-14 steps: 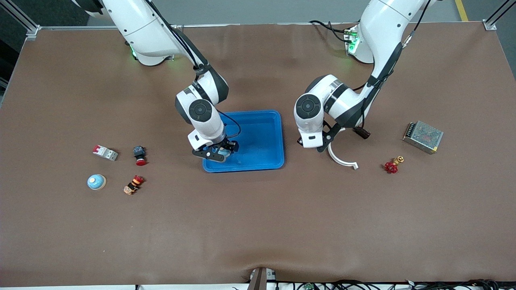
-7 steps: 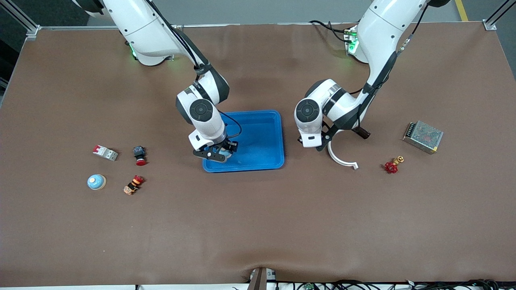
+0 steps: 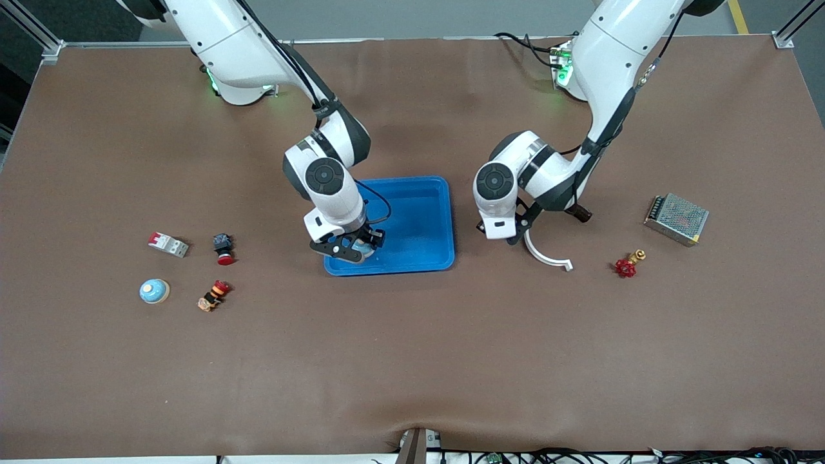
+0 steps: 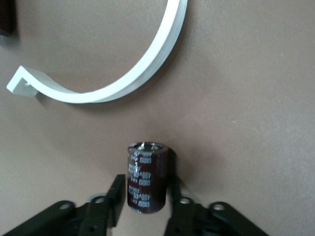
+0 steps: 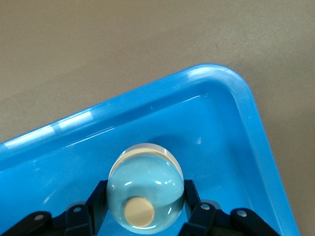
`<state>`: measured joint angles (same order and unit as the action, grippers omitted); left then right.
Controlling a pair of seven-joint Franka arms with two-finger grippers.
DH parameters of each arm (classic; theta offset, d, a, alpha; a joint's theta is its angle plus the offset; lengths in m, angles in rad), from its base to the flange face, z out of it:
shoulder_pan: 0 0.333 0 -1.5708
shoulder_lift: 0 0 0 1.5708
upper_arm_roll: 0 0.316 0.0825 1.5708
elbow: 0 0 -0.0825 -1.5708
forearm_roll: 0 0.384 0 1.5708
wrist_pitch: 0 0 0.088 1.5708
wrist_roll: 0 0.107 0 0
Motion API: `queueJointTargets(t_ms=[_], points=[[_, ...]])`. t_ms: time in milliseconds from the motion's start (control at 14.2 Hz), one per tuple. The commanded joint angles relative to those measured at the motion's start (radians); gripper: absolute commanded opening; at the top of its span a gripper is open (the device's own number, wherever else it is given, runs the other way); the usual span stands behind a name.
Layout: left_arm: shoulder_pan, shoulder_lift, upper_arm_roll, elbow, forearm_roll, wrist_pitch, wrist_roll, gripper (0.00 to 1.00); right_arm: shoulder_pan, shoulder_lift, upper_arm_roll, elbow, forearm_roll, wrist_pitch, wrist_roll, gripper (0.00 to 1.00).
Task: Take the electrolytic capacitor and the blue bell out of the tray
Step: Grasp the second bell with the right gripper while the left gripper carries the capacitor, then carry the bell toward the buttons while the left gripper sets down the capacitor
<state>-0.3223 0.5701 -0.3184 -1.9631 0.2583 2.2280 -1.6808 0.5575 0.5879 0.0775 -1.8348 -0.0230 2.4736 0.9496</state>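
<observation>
Right wrist view says it all: the right gripper [image 5: 145, 216] has its fingers clamped on the blue bell [image 5: 145, 191], which sits low in the tray [image 5: 231, 128] near a corner. I'd lift straight up until it's over the rim before swinging out, or it could clip the wall. The left gripper [image 4: 142, 206] is beside the tray over the mat, fingers loosely either side of the electrolytic capacitor [image 4: 147, 177], near a white curved piece [image 4: 123, 83]. Looks like it's letting go.
</observation>
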Motion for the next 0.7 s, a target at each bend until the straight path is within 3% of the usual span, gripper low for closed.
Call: queueJointTargets(t_ms=[0, 282, 634], points=[[0.005, 0.011, 0.001, 0.032, 0.015, 0.006, -0.005, 1.00, 0.016, -0.006, -0.010, 0.038, -0.017, -0.059, 0.031, 0.00], [0.008, -0.006, -0.001, 0.104, 0.016, -0.054, 0.007, 1.00, 0.003, -0.046, -0.012, 0.117, -0.018, -0.218, 0.003, 0.00], [0.009, -0.006, 0.002, 0.191, 0.015, -0.105, 0.052, 1.00, -0.025, -0.108, -0.012, 0.114, -0.017, -0.320, -0.126, 0.00]])
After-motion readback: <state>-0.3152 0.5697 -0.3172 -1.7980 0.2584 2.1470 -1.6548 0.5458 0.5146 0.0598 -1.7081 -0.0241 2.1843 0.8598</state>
